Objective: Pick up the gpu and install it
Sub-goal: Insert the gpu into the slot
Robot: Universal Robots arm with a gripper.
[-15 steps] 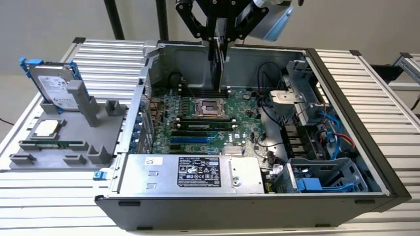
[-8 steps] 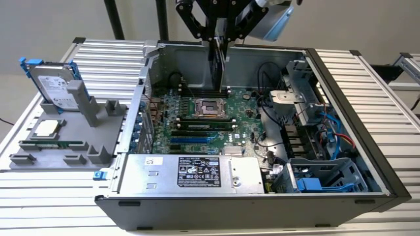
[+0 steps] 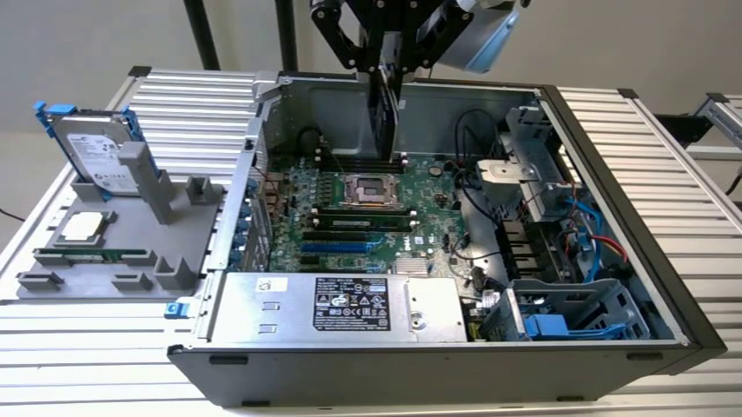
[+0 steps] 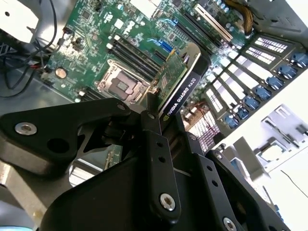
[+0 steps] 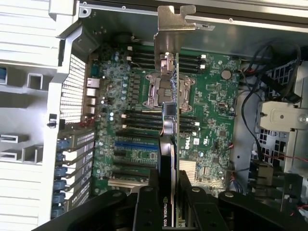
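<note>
My gripper [image 3: 387,76] hangs over the back of the open computer case [image 3: 649,287], shut on the gpu [image 3: 384,122]. The card hangs on edge above the motherboard [image 3: 347,217], well clear of the slots. In the second wrist view the gpu [image 4: 179,83] shows its green board and black cooler sticking out past the gripper [image 4: 166,119]. In the first wrist view I see the gpu [image 5: 171,120] edge-on, its silver end bracket [image 5: 169,26] farthest from the gripper [image 5: 169,195]. The blue expansion slot [image 5: 137,143] lies beside the card's line.
A grey fixture tray [image 3: 69,291] at the exterior view's left holds a hard drive [image 3: 99,148], a processor [image 3: 83,228] and a memory stick [image 3: 93,257]. Inside the case are the power supply [image 3: 336,306], cables [image 3: 487,182] and a drive cage [image 3: 574,313].
</note>
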